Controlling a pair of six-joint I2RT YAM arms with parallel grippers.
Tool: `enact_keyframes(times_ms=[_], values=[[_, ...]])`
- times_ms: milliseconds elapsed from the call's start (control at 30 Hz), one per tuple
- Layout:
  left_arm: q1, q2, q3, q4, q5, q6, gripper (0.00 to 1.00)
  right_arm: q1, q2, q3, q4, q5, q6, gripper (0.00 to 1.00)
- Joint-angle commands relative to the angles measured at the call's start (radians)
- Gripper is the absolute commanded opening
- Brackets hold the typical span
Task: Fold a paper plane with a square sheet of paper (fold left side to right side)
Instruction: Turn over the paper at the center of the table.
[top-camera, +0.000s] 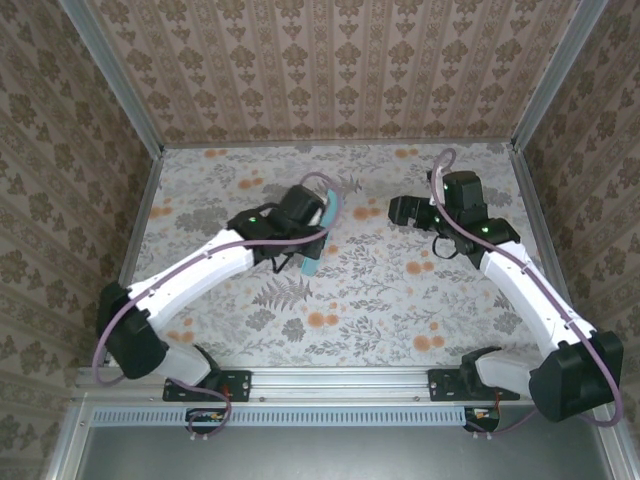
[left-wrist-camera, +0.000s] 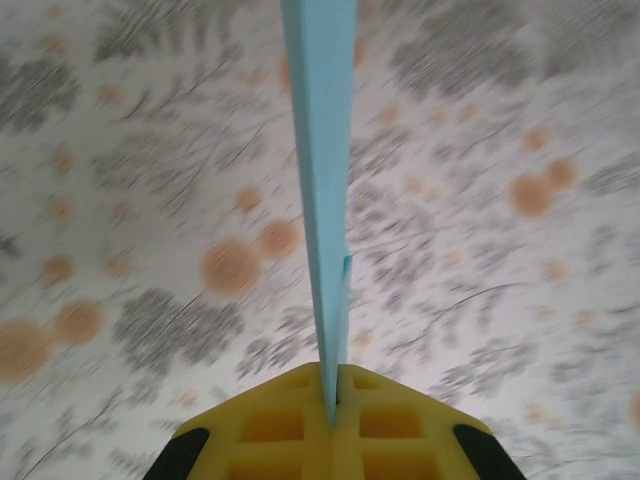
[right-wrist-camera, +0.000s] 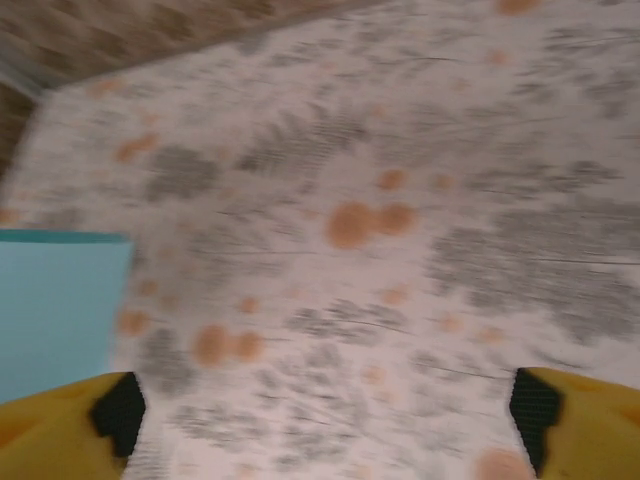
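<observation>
Near edge, 6 o'clock: 2 arms bolted side by side, left arm (top-camera: 205, 268) and right arm (top-camera: 527, 288), both reaching up the table (top-camera: 400, 325) toward 12.

Mid-table: left gripper (left-wrist-camera: 332, 405) is clamped on the paper (left-wrist-camera: 320, 180), yellow fingers (left-wrist-camera: 275, 425) pressed together with the sheet pinched in the seam between them. Paper is off the tabletop, edge-on to the left wrist cam, running out toward 12 as a slim tapering strip. A stepped edge partway along it suggests more than one layer, so I judge folding is one fold in half at most, not a finished plane. From overhead it shows as a narrow curved cyan strip just 11 o'clock of table centre. Can't confirm a centre crease, since the wrist hides most of it.

At 3 o'clock of the paper: right gripper (right-wrist-camera: 325, 400), jaws wide apart, nothing between them, clear of the sheet. Its wrist cam catches a flat blue face of the paper at 9 o'clock.

Left to do, my guess: set it down, let go, fold the rest of the plane.

Count: 1 paper, 2 arms, 2 grippers, 1 table. No loose scraps or second sheet visible.
</observation>
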Motion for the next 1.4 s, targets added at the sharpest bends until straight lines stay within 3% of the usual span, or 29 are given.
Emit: enact_keyframes(times_ms=[0,67,333,567,700,933,1233,1367], values=[[-0.062,0.106,0.094,-0.270,-0.317,-0.109,0.00,-0.016,-0.050,-0.040,-0.120,0.229,0.013,1.00],[-0.087,0.171,0.147,-0.335,-0.370,-0.178,0.00,-0.024,-0.067,-0.057,-0.153,0.254,0.027,1.00],[-0.117,0.448,0.369,-0.572,-0.399,-0.511,0.00,-0.034,-0.127,-0.101,-0.171,0.310,0.049,1.00],[-0.121,0.675,0.586,-0.738,-0.381,-0.593,0.00,-0.040,-0.143,-0.134,-0.157,0.279,0.050,1.00],[-0.117,0.721,0.626,-0.688,-0.344,-0.554,0.00,-0.042,-0.141,-0.150,-0.147,0.265,0.057,1.00],[-0.091,0.762,0.582,-0.477,-0.100,-0.497,0.00,-0.042,-0.131,-0.161,-0.137,0.241,0.062,1.00],[-0.052,0.790,0.549,-0.347,0.070,-0.456,0.00,-0.042,-0.124,-0.174,-0.133,0.211,0.068,1.00],[-0.031,0.783,0.530,-0.289,0.155,-0.419,0.12,-0.042,-0.113,-0.174,-0.134,0.177,0.069,1.00]])
